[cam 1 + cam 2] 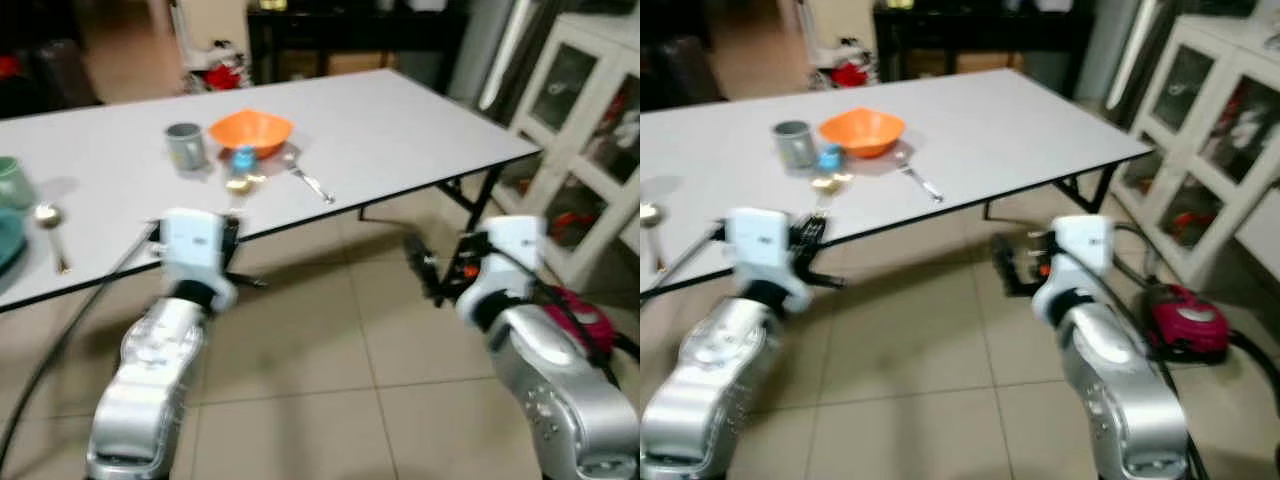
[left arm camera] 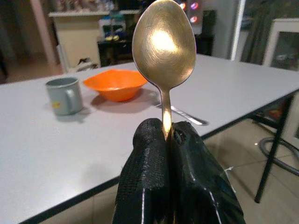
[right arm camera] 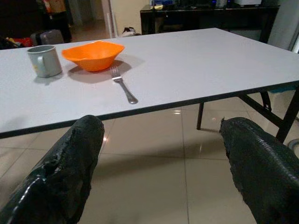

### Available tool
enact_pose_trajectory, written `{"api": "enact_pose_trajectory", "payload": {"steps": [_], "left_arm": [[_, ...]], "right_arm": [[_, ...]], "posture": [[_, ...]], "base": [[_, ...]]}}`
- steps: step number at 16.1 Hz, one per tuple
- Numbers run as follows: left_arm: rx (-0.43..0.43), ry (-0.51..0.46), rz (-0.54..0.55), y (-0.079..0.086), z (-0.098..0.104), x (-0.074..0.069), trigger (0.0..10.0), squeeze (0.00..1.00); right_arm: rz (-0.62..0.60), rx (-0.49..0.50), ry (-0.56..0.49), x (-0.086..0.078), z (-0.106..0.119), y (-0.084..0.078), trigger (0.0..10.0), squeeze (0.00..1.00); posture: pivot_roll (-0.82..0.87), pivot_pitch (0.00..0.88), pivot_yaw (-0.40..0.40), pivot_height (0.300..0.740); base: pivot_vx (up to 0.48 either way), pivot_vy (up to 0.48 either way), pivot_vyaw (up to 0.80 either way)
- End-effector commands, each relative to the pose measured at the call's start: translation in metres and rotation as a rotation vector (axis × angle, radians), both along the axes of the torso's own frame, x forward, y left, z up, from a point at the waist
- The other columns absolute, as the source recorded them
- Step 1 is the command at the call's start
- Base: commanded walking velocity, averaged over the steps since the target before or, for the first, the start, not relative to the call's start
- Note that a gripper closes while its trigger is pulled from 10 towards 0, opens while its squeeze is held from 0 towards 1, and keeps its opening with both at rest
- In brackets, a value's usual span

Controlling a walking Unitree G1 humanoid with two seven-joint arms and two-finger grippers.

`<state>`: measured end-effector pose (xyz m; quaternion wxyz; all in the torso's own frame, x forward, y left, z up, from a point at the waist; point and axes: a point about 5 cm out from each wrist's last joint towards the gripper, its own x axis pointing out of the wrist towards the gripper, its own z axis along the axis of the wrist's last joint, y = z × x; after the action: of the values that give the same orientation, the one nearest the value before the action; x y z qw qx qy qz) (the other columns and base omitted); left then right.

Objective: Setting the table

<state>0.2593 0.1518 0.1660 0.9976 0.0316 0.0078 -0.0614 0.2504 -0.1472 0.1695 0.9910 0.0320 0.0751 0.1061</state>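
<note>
A white table (image 1: 400,130) holds an orange bowl (image 1: 250,130), a grey mug (image 1: 185,145) to its left and a silver fork (image 1: 310,183) to its right. My left gripper (image 2: 167,128) is shut on the handle of a gold spoon (image 2: 163,42), whose bowl points up, at the table's near edge in front of the orange bowl. My right gripper (image 3: 161,158) is open and empty, higher than the table top, in front of the table's near edge toward the right. A second spoon (image 1: 50,225) lies at the table's left, beside a green cup (image 1: 10,185) and a teal plate (image 1: 5,245).
A white glass-door cabinet (image 1: 590,150) stands at the right, with a red appliance (image 1: 585,310) and cables on the tiled floor. Black table legs (image 1: 480,205) lie ahead of the right gripper.
</note>
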Motion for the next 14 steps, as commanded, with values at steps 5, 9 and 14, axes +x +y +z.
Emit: {"api": "enact_pose_trajectory", "payload": {"steps": [5, 9, 14], "left_arm": [[0.0, 0.002, 0.002, -0.005, 0.001, 0.005, 10.0, 0.0], [-0.006, 0.026, 0.049, 0.0, -0.003, 0.013, 10.0, 0.0], [0.0, 0.039, 0.068, 0.002, -0.005, 0.017, 10.0, 0.0]], "right_arm": [[-0.014, -0.015, -0.005, 0.0, 0.002, -0.007, 10.0, 0.0], [0.044, -0.058, -0.016, 0.002, 0.005, -0.001, 10.0, 0.0], [0.036, -0.045, -0.019, 0.003, 0.004, -0.003, 10.0, 0.0]], "posture": [[-0.12, 0.0, 0.007, 0.74], [-0.12, 0.0, 0.005, 0.74], [-0.12, 0.009, 0.008, 0.74]], "base": [[0.329, 0.0, 0.0], [0.329, 0.0, 0.2], [0.329, 0.0, 0.48]]}}
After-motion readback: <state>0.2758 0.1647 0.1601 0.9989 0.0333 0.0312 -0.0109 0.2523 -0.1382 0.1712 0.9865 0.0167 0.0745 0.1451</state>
